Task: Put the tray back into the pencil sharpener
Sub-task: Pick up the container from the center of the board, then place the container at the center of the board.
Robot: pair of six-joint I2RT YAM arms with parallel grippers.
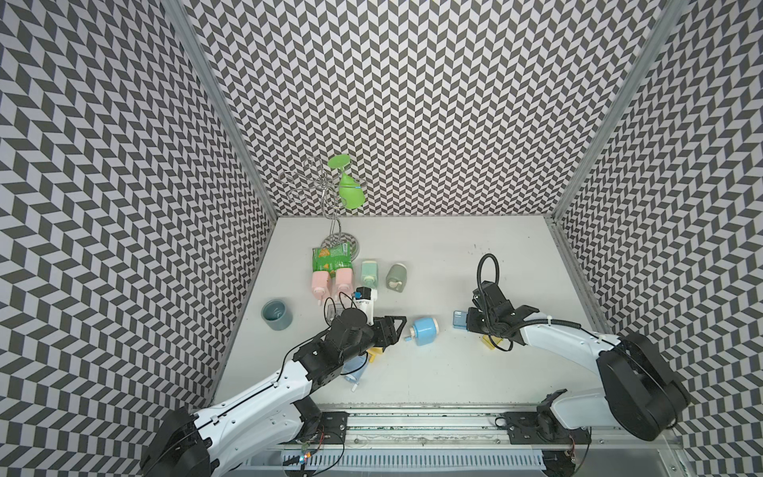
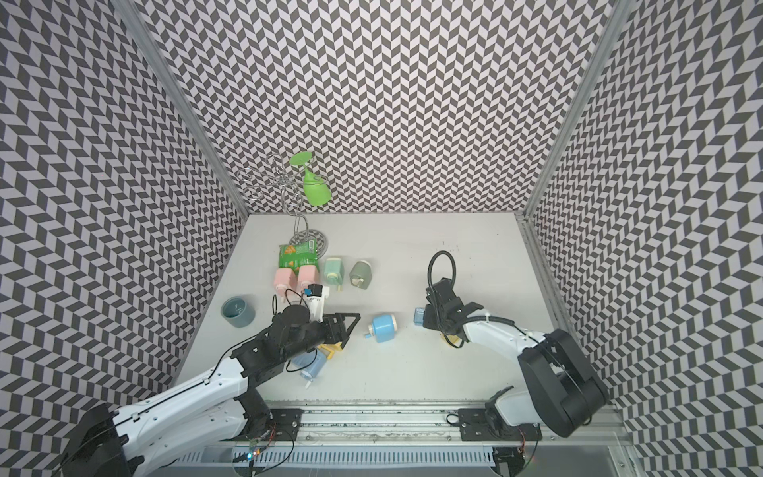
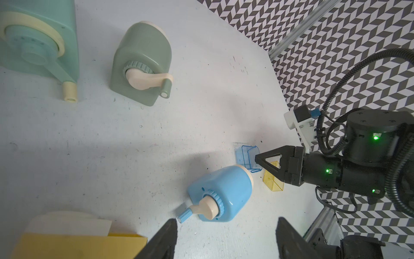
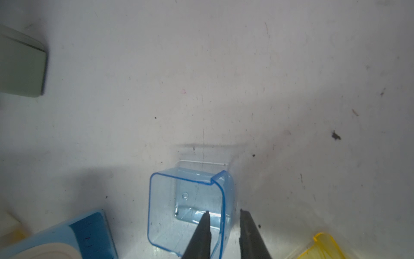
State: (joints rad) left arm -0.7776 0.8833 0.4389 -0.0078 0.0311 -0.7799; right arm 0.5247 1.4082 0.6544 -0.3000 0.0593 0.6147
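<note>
Right wrist view: right claw (image 4: pixel 224 211) sits astride one wall of the tray (image 4: pixel 186 197), nearly closed (pinch unconfirmed). Next it should lift it and slide it into the sharpener (image 4: pixel 89 233).

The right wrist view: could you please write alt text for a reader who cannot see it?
The right gripper straddles one wall of a clear blue tray on the white table, one finger inside, one outside. A blue pencil sharpener and a yellow tray show at the frame's edge.

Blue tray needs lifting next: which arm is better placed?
Right: the right gripper straddles one wall of the blue tray, one finger inside, one outside. The left gripper hangs open beside the blue pencil sharpener, away from the tray.
</note>
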